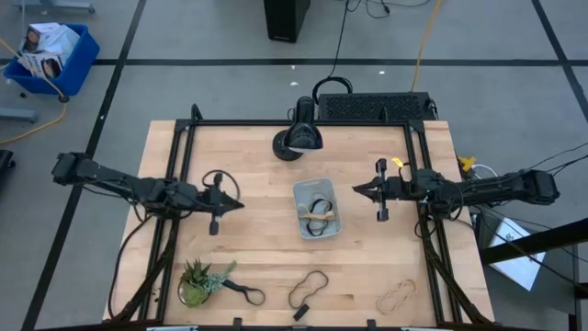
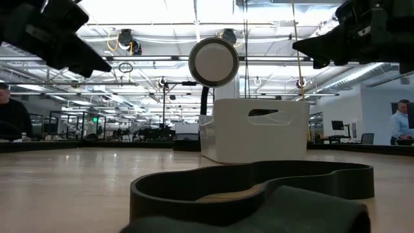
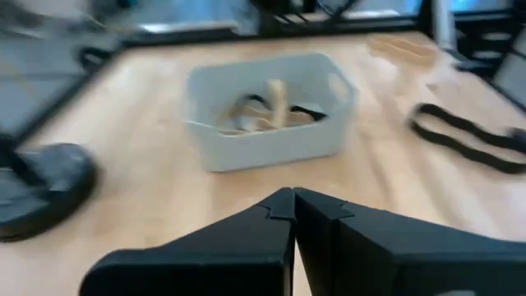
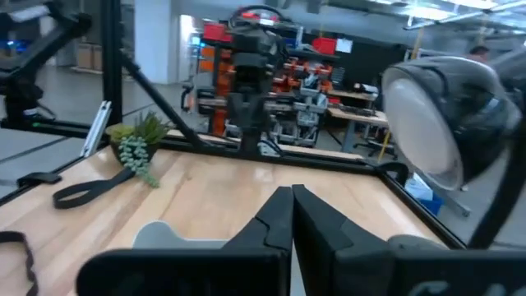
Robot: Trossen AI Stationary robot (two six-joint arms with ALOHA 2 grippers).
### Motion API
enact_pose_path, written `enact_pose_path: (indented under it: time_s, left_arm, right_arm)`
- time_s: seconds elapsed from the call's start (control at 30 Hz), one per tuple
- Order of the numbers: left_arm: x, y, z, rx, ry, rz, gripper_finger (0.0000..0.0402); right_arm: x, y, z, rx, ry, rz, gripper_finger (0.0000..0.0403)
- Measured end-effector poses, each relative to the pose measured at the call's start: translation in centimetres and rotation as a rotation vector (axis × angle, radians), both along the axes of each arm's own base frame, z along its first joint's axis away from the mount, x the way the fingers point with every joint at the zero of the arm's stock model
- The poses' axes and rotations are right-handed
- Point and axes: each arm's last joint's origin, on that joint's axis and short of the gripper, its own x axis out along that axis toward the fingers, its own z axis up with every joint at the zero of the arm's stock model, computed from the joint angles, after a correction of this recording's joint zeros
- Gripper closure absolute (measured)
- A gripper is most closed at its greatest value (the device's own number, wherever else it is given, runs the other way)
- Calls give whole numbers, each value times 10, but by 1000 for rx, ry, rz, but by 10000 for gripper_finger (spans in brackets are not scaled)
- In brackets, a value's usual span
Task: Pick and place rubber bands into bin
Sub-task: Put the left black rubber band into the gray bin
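The bin (image 1: 318, 209) is a light grey tray at the table's middle, holding a black band and a tan band (image 1: 319, 211); it also shows in the left wrist view (image 3: 267, 107). A black rubber band (image 1: 309, 288) and a tan band (image 1: 396, 296) lie flat near the front edge; another black band (image 1: 241, 291) lies beside the plant. My left gripper (image 1: 241, 204) is shut and empty, left of the bin, above the table. My right gripper (image 1: 356, 189) is shut and empty, right of the bin.
A small potted plant (image 1: 197, 282) stands at the front left. A black lamp-like stand (image 1: 299, 140) sits at the far middle. A dark frame (image 1: 184, 138) borders the table's sides. A blue crate (image 1: 53, 57) stands on the floor.
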Motion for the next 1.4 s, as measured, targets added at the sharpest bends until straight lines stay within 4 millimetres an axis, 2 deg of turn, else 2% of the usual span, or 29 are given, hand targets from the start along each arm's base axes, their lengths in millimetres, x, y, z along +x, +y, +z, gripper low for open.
enact_pose_path:
  time_s: [0.13,0.3,0.5,0.67,0.83,0.97,1.13,1.4]
  left_arm:
    - [25,-20,11,-47,144,-112,395]
    - [55,-67,11,22,363,-268,357]
    - [81,-128,6,29,542,-388,269]
    - [86,-162,0,51,664,-409,186]
    - [81,-180,-11,37,760,-417,130]
    - [80,-186,-30,62,822,-410,116]
    - [84,-192,-47,59,854,-446,125]
    - [94,-190,-52,31,777,-503,168]
  right_arm:
    - [-1,-4,0,13,6,-23,402]
    - [-1,-4,-3,15,29,-24,402]
    - [-1,-4,-3,38,37,-23,402]
    - [-1,-4,-4,42,37,-21,402]
    - [-1,-4,-4,54,40,-18,402]
    - [-1,-4,-4,57,40,-17,402]
    - [-1,-4,-4,53,43,-22,402]
    - [-1,-4,-4,50,44,-23,402]
